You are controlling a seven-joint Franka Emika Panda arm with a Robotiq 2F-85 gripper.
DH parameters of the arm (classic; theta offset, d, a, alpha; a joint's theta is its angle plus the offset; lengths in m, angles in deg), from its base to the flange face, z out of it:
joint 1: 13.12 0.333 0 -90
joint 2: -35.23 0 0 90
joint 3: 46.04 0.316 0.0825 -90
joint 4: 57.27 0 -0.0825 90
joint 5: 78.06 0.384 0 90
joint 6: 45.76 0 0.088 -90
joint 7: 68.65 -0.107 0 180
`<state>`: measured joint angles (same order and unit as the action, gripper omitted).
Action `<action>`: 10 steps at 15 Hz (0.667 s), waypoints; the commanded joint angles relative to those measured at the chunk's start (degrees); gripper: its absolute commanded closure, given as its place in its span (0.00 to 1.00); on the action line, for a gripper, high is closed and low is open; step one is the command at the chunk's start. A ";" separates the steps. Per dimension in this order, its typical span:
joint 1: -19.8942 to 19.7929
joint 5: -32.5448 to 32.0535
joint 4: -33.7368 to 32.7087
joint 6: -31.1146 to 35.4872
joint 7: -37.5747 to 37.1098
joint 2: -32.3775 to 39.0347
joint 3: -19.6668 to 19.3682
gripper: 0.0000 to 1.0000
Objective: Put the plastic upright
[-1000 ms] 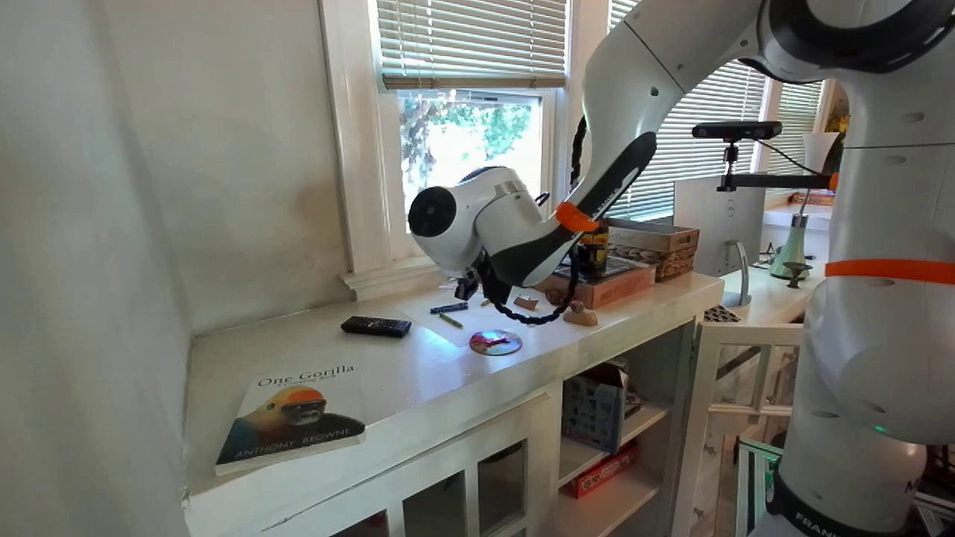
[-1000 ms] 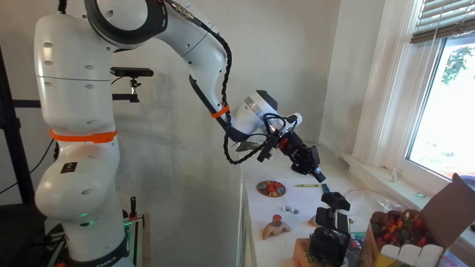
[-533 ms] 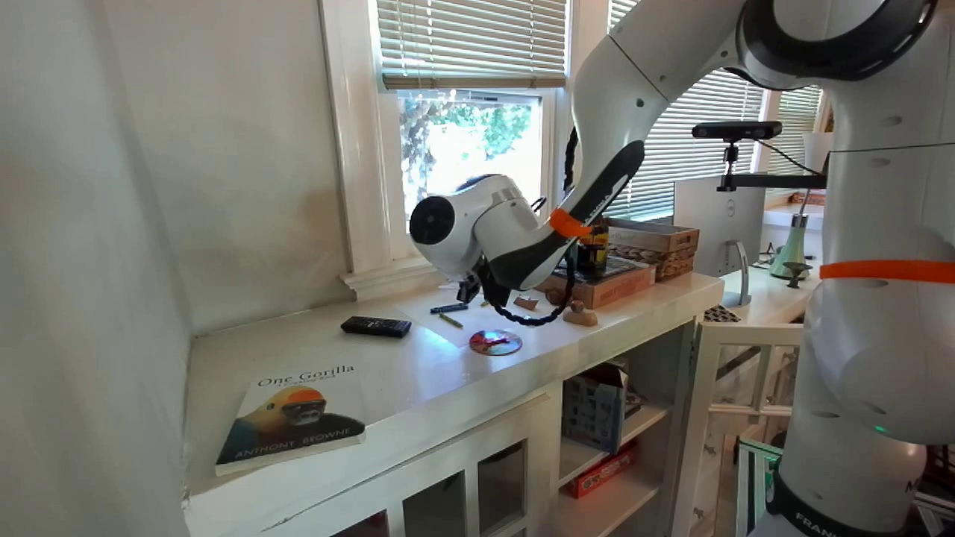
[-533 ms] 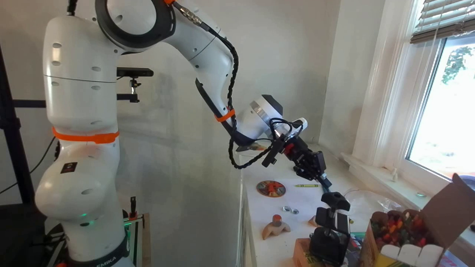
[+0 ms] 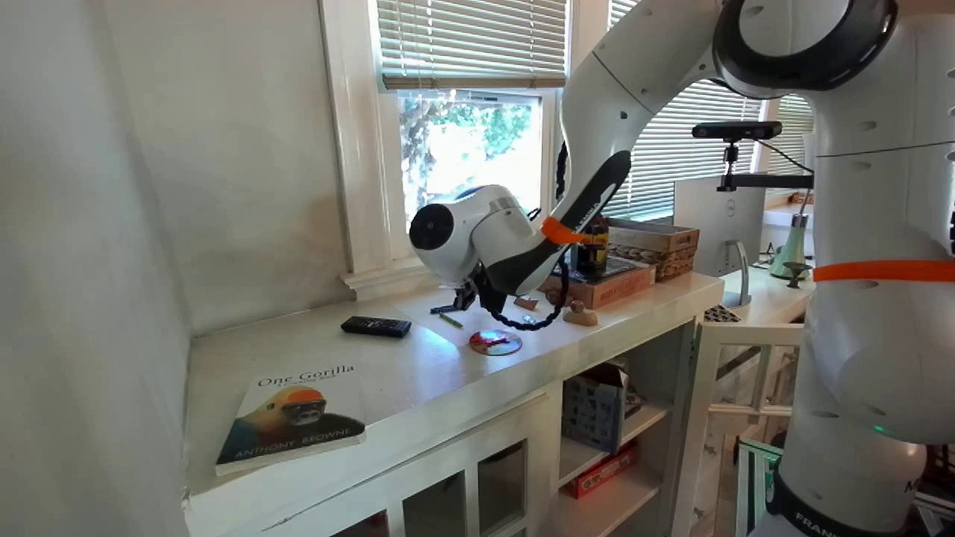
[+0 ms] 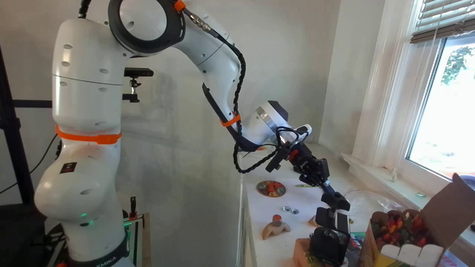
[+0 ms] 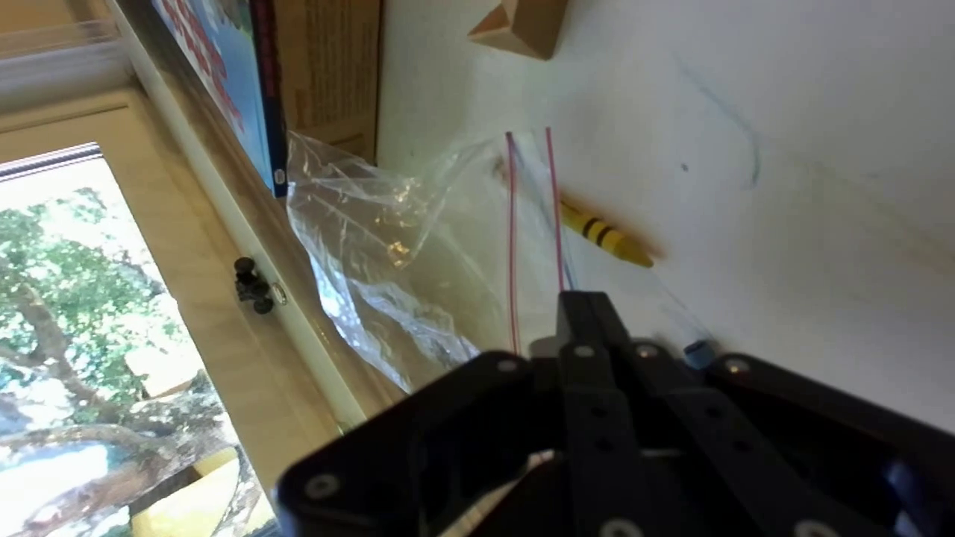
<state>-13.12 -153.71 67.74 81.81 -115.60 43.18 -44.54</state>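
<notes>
Plastic bag [image 7: 440,261] is lying crumpled and low on the white counter [image 5: 403,380], alongside the window sill [image 6: 378,178]; clear film is catching glare, two pinkish-red zip lines [image 7: 512,246] are running across the end nearer the gripper [image 7: 587,297], opposite corner is ending right by a blue-covered book or box [image 7: 227,74], contact unclear. Yellow crayon [image 7: 606,235] is lying right at the outer zip line. Arm [image 6: 219,70] is arching over the counter in both exterior views, forearm sloping down, wrist angling the gripper obliquely down toward the window side. Jaws are standing closed, finger against finger, tips pointing at the zip end; can't tell whether they're touching the film, and in an exterior view a black stand [image 6: 328,241] is covering the tips
</notes>
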 commanded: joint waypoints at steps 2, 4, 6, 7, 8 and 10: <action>-0.94 0.45 -1.71 3.82 -0.58 2.57 -1.53 1.00; -1.26 0.70 -1.88 4.80 -0.48 3.11 -1.93 1.00; -1.51 0.80 -2.15 5.80 -0.53 3.59 -2.23 1.00; -1.62 1.08 -2.26 6.31 -0.35 3.77 -2.34 1.00; -1.65 0.97 -2.41 6.44 -0.44 3.95 -2.41 1.00; -1.76 0.98 -2.72 7.08 -0.35 4.28 -2.51 1.00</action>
<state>-14.57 -153.55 66.04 86.84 -115.60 46.14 -46.64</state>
